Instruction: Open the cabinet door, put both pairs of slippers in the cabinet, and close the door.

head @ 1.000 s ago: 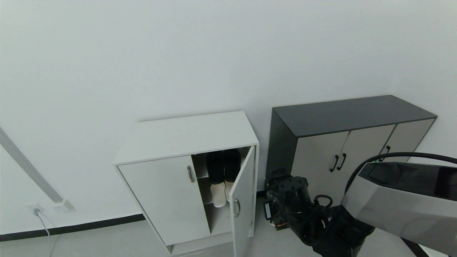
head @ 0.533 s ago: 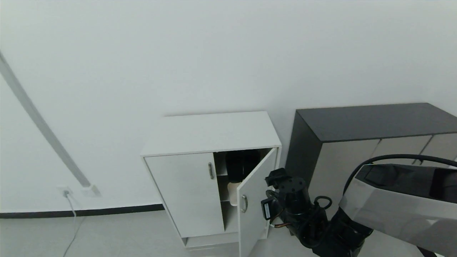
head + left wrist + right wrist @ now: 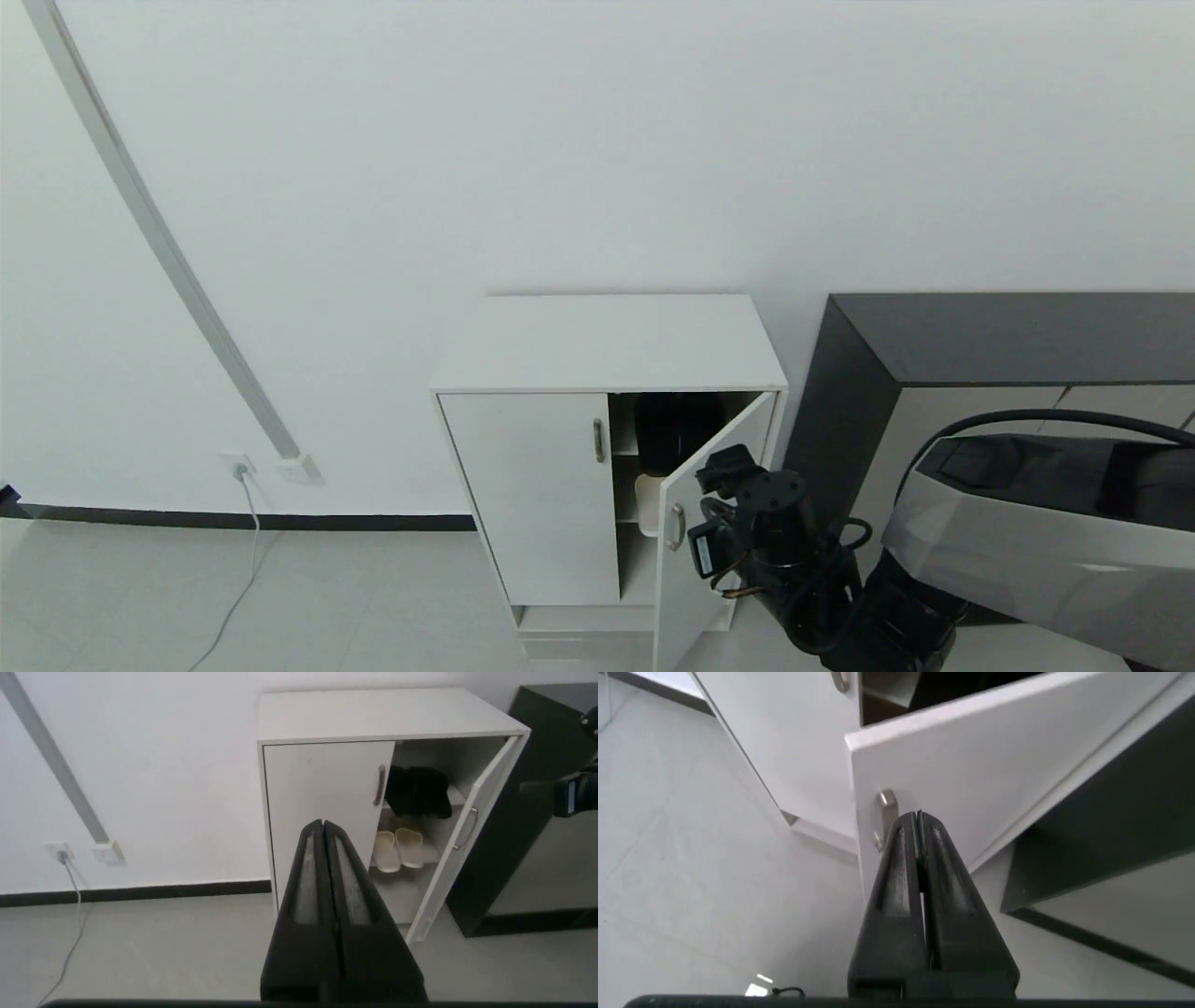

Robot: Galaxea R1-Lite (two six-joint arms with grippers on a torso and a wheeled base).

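Note:
The white cabinet point(image 3: 607, 341) stands against the wall with its left door shut and its right door point(image 3: 680, 607) ajar. Black slippers point(image 3: 674, 420) sit on the upper shelf and beige slippers point(image 3: 646, 490) on the shelf below; both pairs, black point(image 3: 420, 789) and beige point(image 3: 397, 849), also show in the left wrist view. My right gripper point(image 3: 721, 467) is shut, its tip point(image 3: 920, 817) against the door's outer face beside the metal handle point(image 3: 885, 803). My left gripper point(image 3: 324, 823) is shut on nothing, held back from the cabinet front.
A dark cabinet point(image 3: 1008, 336) stands directly right of the white one, close behind my right arm. A wall socket with a cable point(image 3: 241, 465) and a slanted conduit point(image 3: 159, 243) are on the left. Grey floor lies open in front and to the left.
The head camera has turned, shifting the whole picture. The right door has swung a little further shut, with my right gripper now against its outer face.

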